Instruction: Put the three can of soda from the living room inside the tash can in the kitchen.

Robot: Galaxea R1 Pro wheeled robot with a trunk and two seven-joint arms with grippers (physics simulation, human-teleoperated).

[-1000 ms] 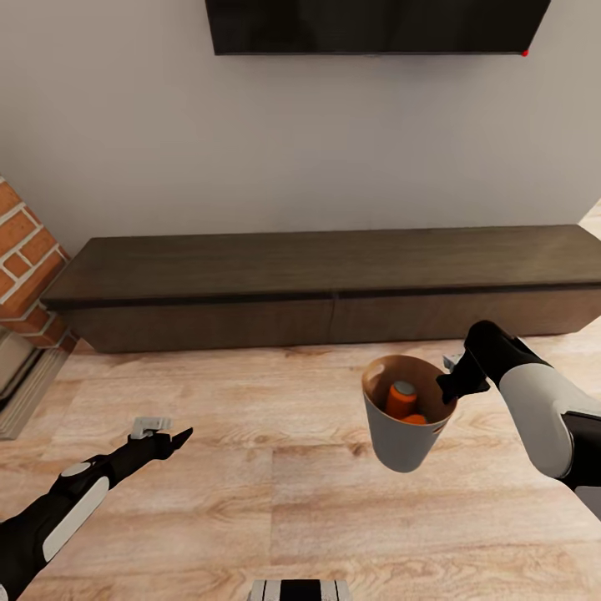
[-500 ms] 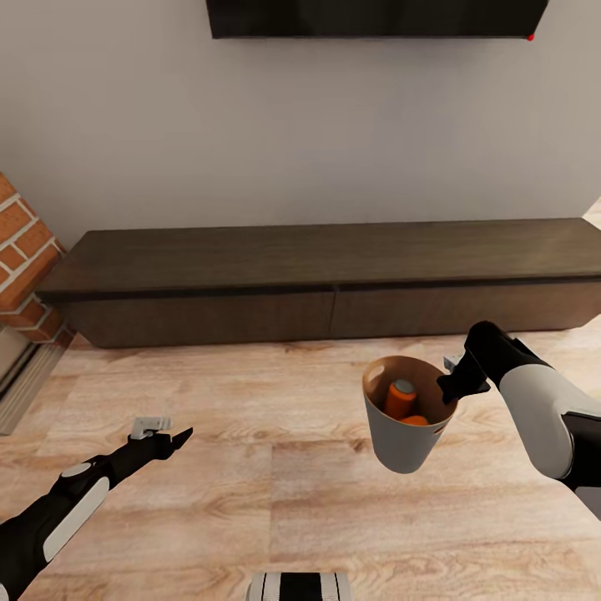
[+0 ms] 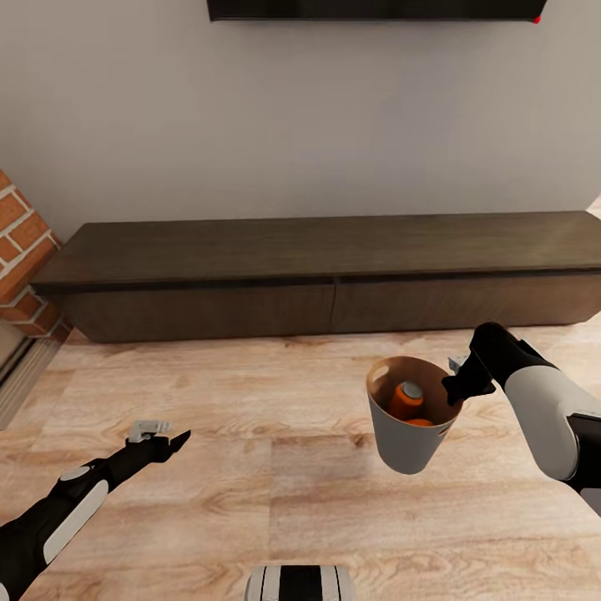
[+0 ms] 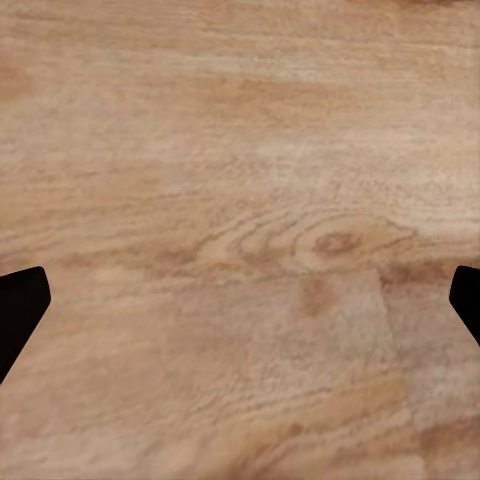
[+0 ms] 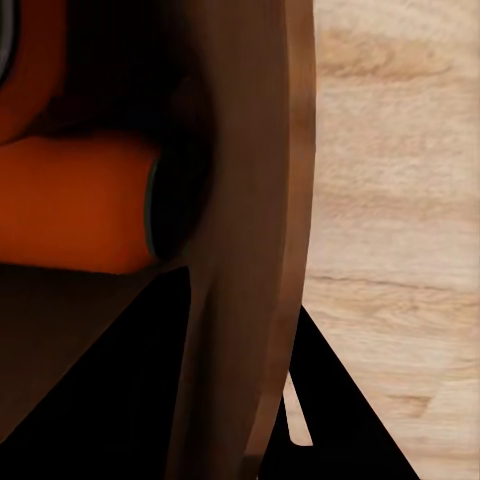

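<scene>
The bin (image 3: pixel 407 438) hangs off the floor (image 3: pixel 250 467) at the right, right gripper (image 3: pixel 457 389) clamped on its rim. Two cans (image 3: pixel 404 399) lie inside it. The left gripper (image 3: pixel 171 442) hovers low at the left. Behind them, a cabinet (image 3: pixel 325 280) runs along the wall (image 3: pixel 300 117), TV (image 3: pixel 376 8) above, brick column (image 3: pixel 21 259) at its left end.

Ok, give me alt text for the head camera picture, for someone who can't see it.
The robot's right hand grips the rim of a grey trash can held above a wood floor, with orange soda cans inside. Its left hand is empty and open, and a long dark cabinet stands against the wall ahead.
</scene>
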